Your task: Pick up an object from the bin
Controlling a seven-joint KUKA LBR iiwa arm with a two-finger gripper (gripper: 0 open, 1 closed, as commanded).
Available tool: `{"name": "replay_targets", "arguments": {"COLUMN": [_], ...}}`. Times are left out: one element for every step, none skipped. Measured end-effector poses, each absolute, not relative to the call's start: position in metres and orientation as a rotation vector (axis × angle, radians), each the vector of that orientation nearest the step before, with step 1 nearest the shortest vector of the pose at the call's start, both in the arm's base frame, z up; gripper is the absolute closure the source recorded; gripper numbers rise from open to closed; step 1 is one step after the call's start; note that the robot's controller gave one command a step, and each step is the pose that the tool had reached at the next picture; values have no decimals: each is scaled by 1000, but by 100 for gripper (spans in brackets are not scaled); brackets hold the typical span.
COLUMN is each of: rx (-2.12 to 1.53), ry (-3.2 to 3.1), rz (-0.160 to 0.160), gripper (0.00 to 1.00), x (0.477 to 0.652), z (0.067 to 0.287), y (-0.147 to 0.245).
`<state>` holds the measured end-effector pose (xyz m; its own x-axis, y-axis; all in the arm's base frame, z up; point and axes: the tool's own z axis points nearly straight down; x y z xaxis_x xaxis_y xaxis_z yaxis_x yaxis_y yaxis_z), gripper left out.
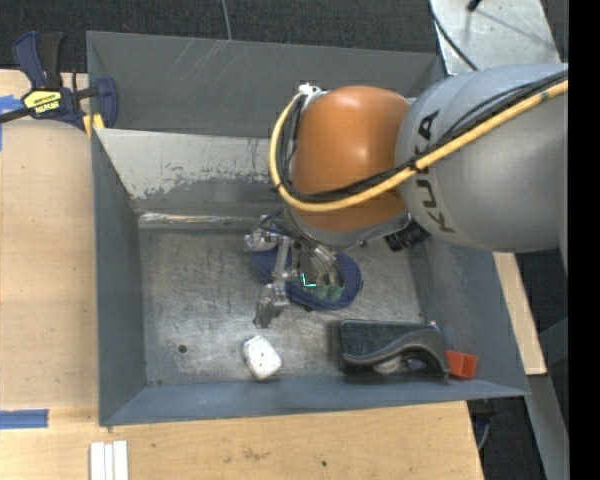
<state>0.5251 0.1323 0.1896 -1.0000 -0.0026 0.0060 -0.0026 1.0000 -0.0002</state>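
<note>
My gripper (276, 296) hangs low over the middle of the bin floor, below the arm's wrist. Directly to its right, partly under the wrist, lies a dark blue rounded thing (346, 284) that touches or sits very close to the gripper. A small white lump (262, 358) rests on the floor just below the gripper, near the front wall. Whether anything is held cannot be made out.
A black tool with an orange tip (392, 350) lies along the front right of the bin floor. The left half of the floor is bare scuffed metal. The arm and its orange cover hide the back right of the bin.
</note>
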Motion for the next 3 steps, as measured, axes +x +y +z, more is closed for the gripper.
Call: {"name": "replay_targets", "arguments": {"rx": [188,416,416], "ry": [-3139,-3119,-3122], "rz": [4,-8,-6], "gripper": [0,0,100], "x": [590,618,619], "z": [131,74,77], "y": [78,48,49]}}
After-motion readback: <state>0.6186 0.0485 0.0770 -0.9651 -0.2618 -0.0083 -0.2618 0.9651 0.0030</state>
